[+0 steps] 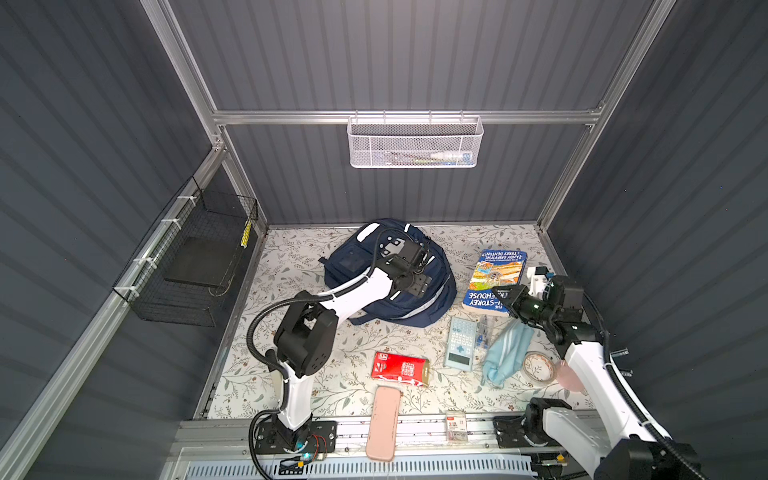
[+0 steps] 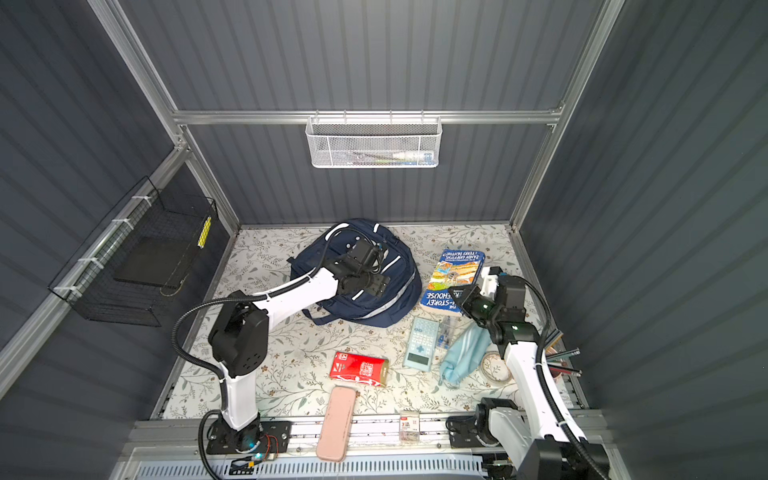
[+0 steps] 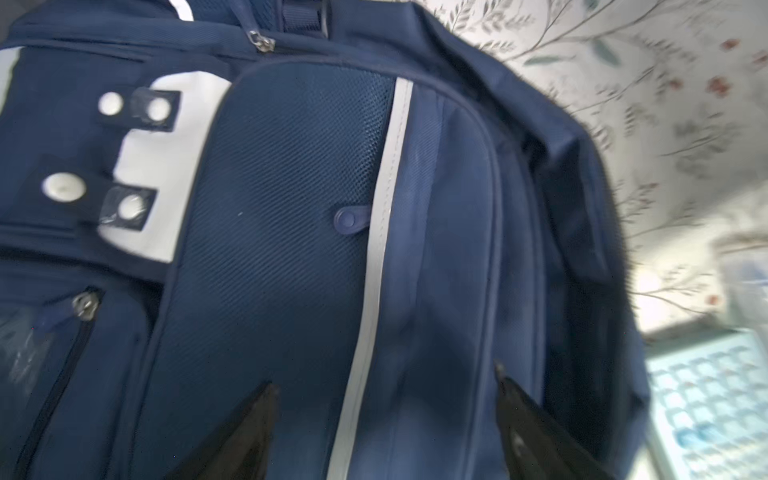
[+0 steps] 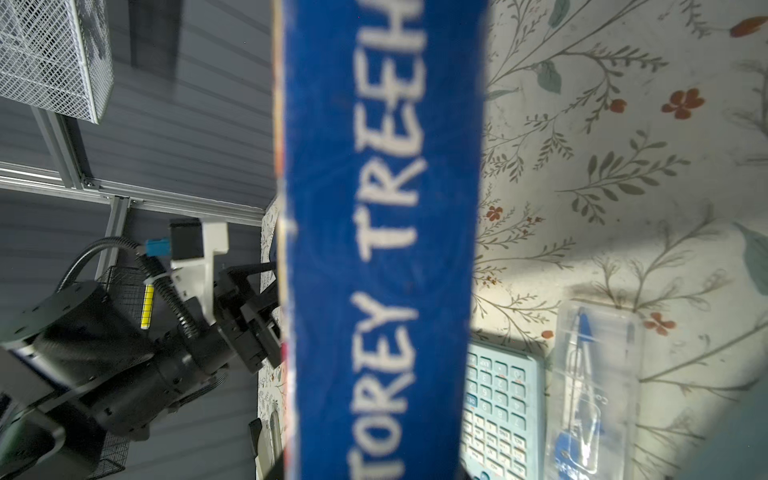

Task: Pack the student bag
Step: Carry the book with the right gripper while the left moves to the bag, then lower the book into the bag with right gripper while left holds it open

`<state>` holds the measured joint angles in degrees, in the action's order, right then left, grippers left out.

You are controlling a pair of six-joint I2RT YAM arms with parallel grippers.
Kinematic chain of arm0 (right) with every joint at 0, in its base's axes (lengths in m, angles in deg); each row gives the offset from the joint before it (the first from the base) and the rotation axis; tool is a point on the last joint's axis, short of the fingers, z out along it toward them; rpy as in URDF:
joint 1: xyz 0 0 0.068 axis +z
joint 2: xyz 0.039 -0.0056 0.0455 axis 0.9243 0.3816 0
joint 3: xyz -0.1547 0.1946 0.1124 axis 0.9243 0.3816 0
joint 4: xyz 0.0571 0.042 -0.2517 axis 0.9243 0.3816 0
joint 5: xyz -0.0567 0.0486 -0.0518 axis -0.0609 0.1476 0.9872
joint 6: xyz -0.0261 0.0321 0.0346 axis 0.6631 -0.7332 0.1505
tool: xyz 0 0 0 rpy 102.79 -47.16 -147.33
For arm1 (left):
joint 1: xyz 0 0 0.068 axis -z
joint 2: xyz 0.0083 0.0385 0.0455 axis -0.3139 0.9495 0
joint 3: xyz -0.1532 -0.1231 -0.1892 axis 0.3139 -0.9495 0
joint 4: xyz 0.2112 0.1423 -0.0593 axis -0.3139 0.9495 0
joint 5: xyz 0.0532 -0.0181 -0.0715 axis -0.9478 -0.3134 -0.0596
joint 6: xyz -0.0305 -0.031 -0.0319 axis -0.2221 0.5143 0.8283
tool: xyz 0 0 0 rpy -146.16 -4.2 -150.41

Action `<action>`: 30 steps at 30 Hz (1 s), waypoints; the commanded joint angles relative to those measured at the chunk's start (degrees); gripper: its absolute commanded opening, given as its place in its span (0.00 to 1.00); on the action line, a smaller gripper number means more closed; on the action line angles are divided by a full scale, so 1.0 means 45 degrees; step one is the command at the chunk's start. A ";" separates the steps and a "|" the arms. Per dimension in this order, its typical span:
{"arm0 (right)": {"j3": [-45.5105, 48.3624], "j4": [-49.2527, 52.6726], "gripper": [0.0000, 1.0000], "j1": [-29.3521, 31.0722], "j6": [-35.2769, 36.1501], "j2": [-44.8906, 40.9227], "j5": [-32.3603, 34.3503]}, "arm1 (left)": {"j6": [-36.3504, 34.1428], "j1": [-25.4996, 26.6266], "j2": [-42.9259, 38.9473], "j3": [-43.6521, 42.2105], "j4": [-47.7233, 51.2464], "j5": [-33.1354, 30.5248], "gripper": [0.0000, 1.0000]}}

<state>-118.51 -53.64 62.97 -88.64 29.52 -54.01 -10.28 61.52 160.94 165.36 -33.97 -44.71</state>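
Two grippers are in view, one spread wide and one clamped. The left gripper [image 1: 417, 284] hangs over the student bag [image 1: 432, 305], which lies flat on the floral table [image 1: 299, 266] at the centre of both top views, close to the back wall. In the left wrist view its black fingertips [image 3: 249, 432] stand far apart, with only the bag's navy front panel and a white reflective stripe [image 3: 384, 208] between them. They grasp nothing, and I cannot tell whether they touch the fabric.

The right gripper [image 1: 500, 296], at the right of both top views, is closed narrowly on the near edge of a blue paperback book [image 1: 496, 270]. That book [image 4: 382, 249] fills the right wrist view spine-on and almost hides the jaws.

Just below the book in a top view lie a light-blue calculator [image 1: 460, 343] and a clear compass case [image 1: 483, 332]. Lower right are a light-blue striped cloth [image 1: 507, 353] and a tape roll [image 1: 539, 368]. A red carton [image 1: 401, 369] and a pink case [image 1: 384, 422] sit lower centre.
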 commanded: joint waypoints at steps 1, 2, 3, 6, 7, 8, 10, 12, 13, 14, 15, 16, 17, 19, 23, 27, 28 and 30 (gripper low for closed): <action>0.0208 -0.0877 0.00 -0.0125 0.0244 -0.0275 -0.0868 | -0.0894 0.0136 0.0853 0.0933 0.0635 -0.0746 0.83; 0.0290 -0.0981 0.00 -0.0157 0.0239 -0.0279 -0.0895 | -0.0985 0.0169 0.1078 0.1046 0.0507 -0.0950 0.82; 0.0356 -0.1024 0.00 -0.0198 0.0239 -0.0266 -0.0919 | -0.1052 0.0194 0.1412 0.1358 0.0658 -0.1022 0.82; 0.0476 -0.1219 0.00 -0.0246 0.0236 -0.0122 -0.0996 | -0.0778 0.0238 0.2091 0.1993 0.1004 -0.0395 0.82; 0.0530 -0.1319 0.00 -0.0259 0.0206 -0.0058 -0.1044 | -0.0609 0.0284 0.2144 0.2029 0.1001 -0.0060 0.84; 0.0570 -0.1415 0.00 -0.0253 0.0166 -0.0013 -0.1100 | -0.0486 0.0343 0.2145 0.1997 0.0956 0.0107 0.86; 0.0608 -0.1568 0.00 -0.0284 0.0075 0.0064 -0.1162 | -0.0212 0.0520 0.1950 0.1885 0.1054 -0.0006 1.00; 0.0689 -0.1724 0.00 -0.0281 -0.0031 0.0086 -0.1197 | -0.0255 0.0628 0.1785 0.1733 0.0936 -0.0417 1.00; 0.0737 -0.1803 0.00 -0.0282 -0.0063 0.0096 -0.1192 | -0.0365 0.0625 0.1882 0.1811 0.1021 -0.0454 1.00; 0.0766 -0.1826 0.00 -0.0286 -0.0073 0.0120 -0.1191 | -0.0460 0.0629 0.2049 0.1980 0.1238 -0.0455 1.00; 0.0798 -0.1864 0.00 -0.0276 -0.0073 0.0171 -0.1172 | -0.0533 0.0677 0.2299 0.2206 0.1622 -0.0594 1.00; 0.0827 -0.1928 0.00 -0.0284 -0.0101 0.0222 -0.1199 | -0.0554 0.0740 0.2455 0.2244 0.1715 -0.0839 1.00; 0.0875 -0.1971 0.00 -0.0286 -0.0131 0.0262 -0.1262 | -0.0567 0.0766 0.2630 0.2191 0.1699 -0.1058 0.99; 0.0979 -0.2104 0.00 -0.0285 -0.0225 0.0301 -0.1307 | -0.0388 0.0756 0.2863 0.2148 0.1699 -0.1576 0.84; 0.1101 -0.2464 0.00 -0.0242 -0.0399 0.0411 -0.1422 | -0.0169 0.0766 0.2465 0.2153 0.1301 -0.1216 0.10; 0.1292 -0.3537 0.00 0.0213 -0.1015 0.0830 -0.1716 | 0.0086 0.0593 0.1831 0.3273 0.2359 -0.0869 0.00; 0.1310 -0.3833 0.00 0.0404 -0.1209 0.0912 -0.1728 | 0.0260 0.0492 0.1525 0.3355 0.2447 -0.0656 0.00; 0.1145 -0.4365 0.00 0.1024 -0.1606 0.1257 -0.1685 | 0.0752 -0.0001 0.0837 0.3493 0.2662 0.0517 0.00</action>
<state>-112.69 -64.44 64.98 -93.30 34.64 -58.79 -10.24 63.97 170.74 178.23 -25.97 -47.88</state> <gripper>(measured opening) 0.241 0.071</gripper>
